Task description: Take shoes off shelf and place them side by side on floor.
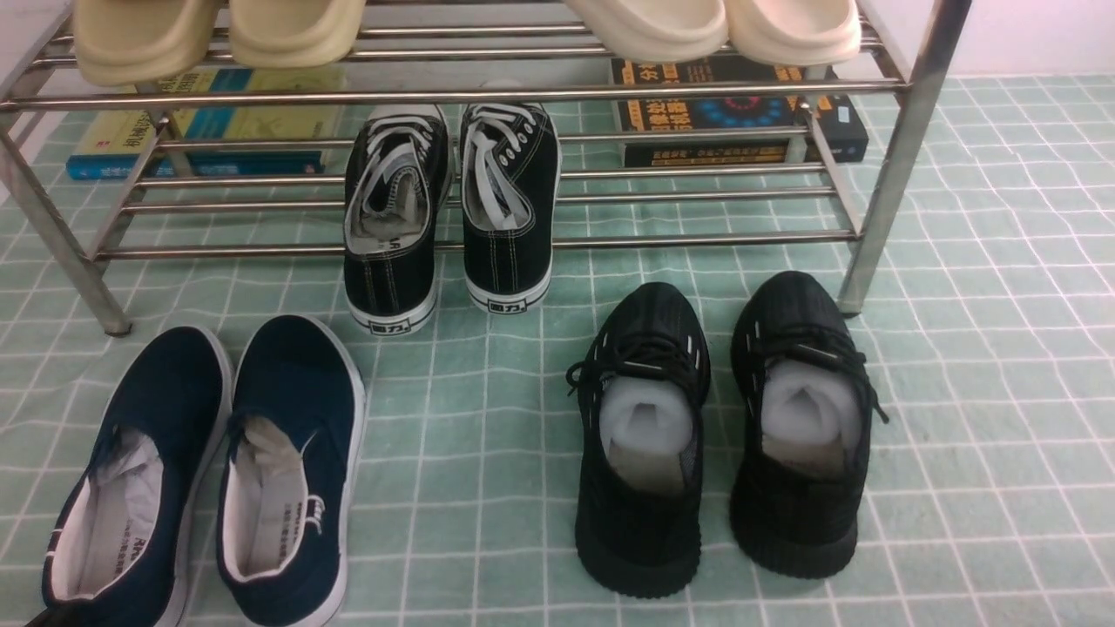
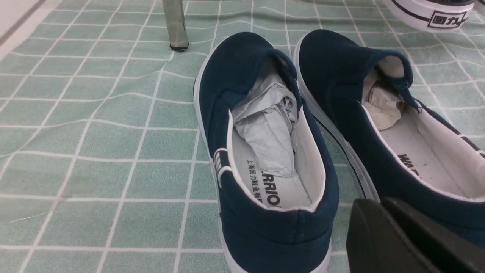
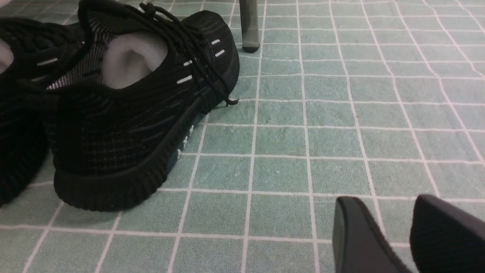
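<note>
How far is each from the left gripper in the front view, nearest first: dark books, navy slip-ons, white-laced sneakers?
1. Navy slip-ons, on the floor, left.
2. White-laced sneakers, mid-picture.
3. Dark books, back right.

2 grey pincers, left pincer [image 2: 373, 220] with fingertips close together, right pincer [image 3: 382, 216] with fingertips parted

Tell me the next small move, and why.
Probably lift the left end effector slightly and draw it back: both navy slip-ons already sit side by side on the floor, in front of the shelf, and its fingertips are close to one.
</note>
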